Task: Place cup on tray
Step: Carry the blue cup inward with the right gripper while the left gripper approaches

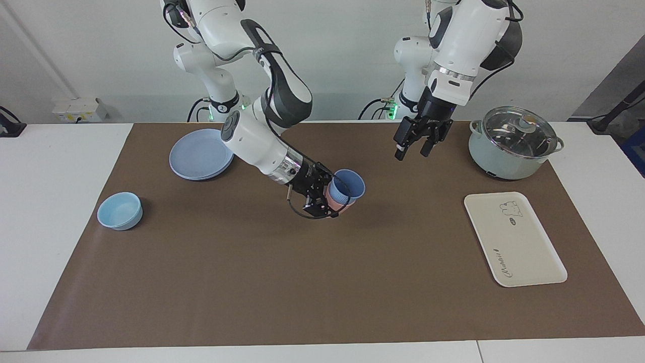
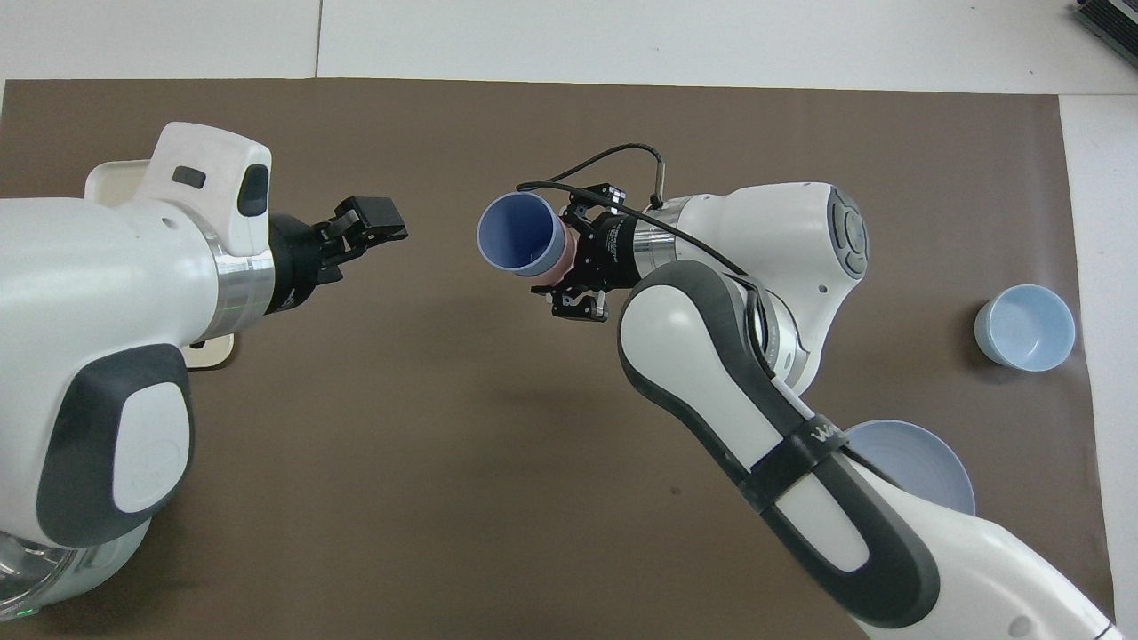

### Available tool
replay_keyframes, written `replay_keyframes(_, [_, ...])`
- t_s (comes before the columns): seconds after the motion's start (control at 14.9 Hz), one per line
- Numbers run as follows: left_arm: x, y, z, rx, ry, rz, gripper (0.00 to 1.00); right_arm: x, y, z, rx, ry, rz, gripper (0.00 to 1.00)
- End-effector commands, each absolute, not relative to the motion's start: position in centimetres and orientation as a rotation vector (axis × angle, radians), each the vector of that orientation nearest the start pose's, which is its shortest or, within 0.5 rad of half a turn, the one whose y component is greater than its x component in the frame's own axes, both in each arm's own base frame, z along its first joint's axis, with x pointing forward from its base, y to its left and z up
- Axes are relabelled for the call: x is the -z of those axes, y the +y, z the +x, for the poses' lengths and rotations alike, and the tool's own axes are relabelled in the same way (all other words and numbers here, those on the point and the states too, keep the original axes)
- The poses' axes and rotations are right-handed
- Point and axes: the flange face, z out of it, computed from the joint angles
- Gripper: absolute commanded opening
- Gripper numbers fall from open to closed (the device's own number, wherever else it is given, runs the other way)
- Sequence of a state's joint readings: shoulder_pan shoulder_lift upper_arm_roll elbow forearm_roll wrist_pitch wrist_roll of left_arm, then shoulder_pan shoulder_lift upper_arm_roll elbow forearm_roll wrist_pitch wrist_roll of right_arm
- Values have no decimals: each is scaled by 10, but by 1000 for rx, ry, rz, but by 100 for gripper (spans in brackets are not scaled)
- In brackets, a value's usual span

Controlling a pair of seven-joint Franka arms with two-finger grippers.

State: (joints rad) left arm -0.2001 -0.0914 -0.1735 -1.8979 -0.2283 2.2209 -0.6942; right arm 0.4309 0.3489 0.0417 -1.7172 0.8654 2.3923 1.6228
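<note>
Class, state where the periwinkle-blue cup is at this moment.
The blue cup, nested in a pink cup, is held aloft by the right gripper over mid-mat, away from the tray.

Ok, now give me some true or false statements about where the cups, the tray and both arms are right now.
1. The periwinkle-blue plastic tumbler sits nested in a pink plastic cup. True.
2. The tumbler stands on the cream-white rectangular tray. False: the right end effector holds the pink cup, with the tumbler inside it, in the air over the brown mat.
3. The left end effector grips the lid of the pale green pot. False: it hangs over the mat beside the pot, holding nothing.
4. The round light-blue bowl stands toward the right arm's end of the table. True.
</note>
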Motion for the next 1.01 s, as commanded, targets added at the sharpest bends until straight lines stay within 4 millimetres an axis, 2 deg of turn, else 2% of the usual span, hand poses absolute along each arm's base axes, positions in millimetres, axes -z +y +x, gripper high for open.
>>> replay_keyframes(0.0, [-561, -232, 540, 456, -814, -3438, 73, -435, 309, 595, -571, 1880, -1640, 0])
replay_keyframes(0.2, [-563, -244, 545, 398, -908, -3492, 72, -438, 318, 588, -577, 1865, -1660, 0])
replay_keyframes(0.27, [-574, -248, 546, 384, -937, -3515, 72, -435, 318, 587, -583, 1870, -1664, 0])
replay_keyframes(0.4, [-580, -265, 546, 288, -900, -3531, 72, -437, 317, 586, -582, 1868, -1665, 0])
replay_keyframes(0.47, [-577, -275, 540, 262, -860, -3535, 72, -437, 317, 586, -583, 1868, -1664, 0])
replay_keyframes(0.67, [-557, -281, 544, 221, -845, -3517, 72, -438, 318, 586, -582, 1865, -1664, 0])
replay_keyframes(0.81, [-551, -288, 541, 188, -821, -3516, 72, -437, 317, 586, -580, 1867, -1664, 0])
replay_keyframes(0.87, [-551, -288, 541, 183, -820, -3515, 71, -437, 317, 586, -580, 1867, -1664, 0])
replay_keyframes(0.94, [-549, -290, 540, 180, -816, -3515, 64, -437, 316, 587, -581, 1869, -1661, 0])
